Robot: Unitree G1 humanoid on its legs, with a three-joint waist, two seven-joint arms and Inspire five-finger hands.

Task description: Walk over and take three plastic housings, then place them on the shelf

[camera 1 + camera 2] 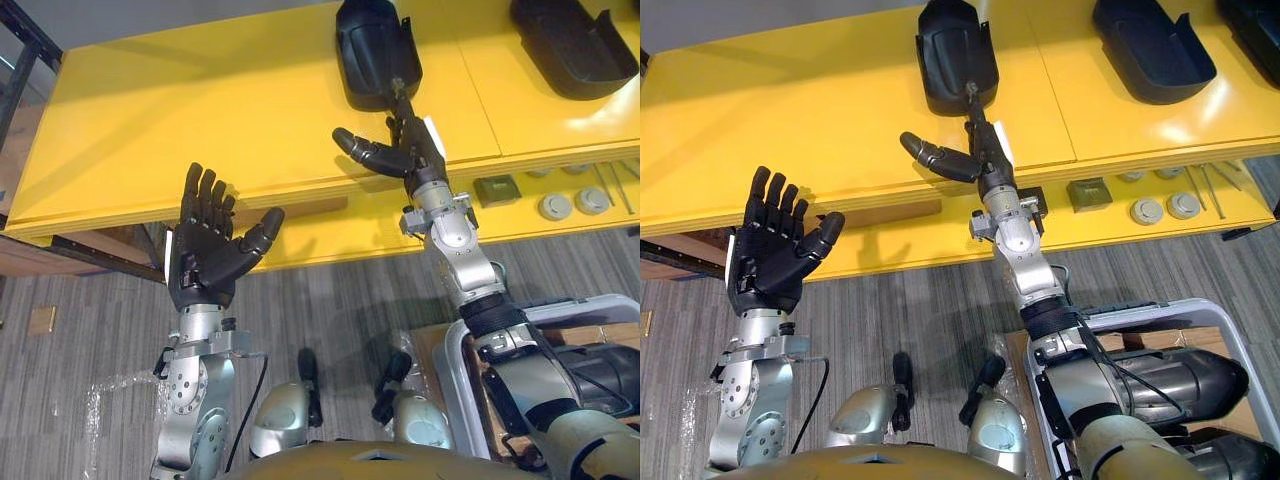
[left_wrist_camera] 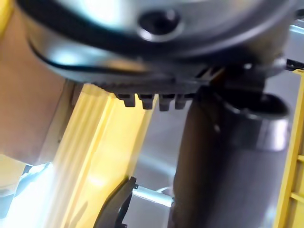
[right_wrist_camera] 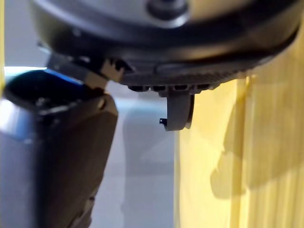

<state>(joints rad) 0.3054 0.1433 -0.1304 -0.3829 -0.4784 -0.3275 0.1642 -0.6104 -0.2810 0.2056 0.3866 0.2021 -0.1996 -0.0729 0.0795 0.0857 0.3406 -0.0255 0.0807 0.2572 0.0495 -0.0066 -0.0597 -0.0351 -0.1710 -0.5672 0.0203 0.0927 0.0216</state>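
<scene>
A black plastic housing [image 1: 375, 50] lies on the yellow shelf top [image 1: 200, 110], its hollow side up. My right hand [image 1: 410, 145] reaches over the shelf's front edge, edge-on, fingers straight, with the fingertips [image 1: 400, 105] at the housing's near rim and the thumb [image 1: 935, 157] spread out to the left. It holds nothing. A second housing [image 1: 1152, 45] lies further right, and part of a third [image 1: 1258, 18] shows at the corner. My left hand [image 1: 205, 245] hangs in front of the shelf edge, palm facing inward, open and empty.
The lower yellow shelf level [image 1: 900, 250] carries a small grey box [image 1: 1089, 192] and round grey parts [image 1: 1165, 208]. A grey bin [image 1: 1240, 335] at the lower right holds more dark housings [image 1: 1170, 380]. A dark frame [image 1: 25, 50] stands at the left.
</scene>
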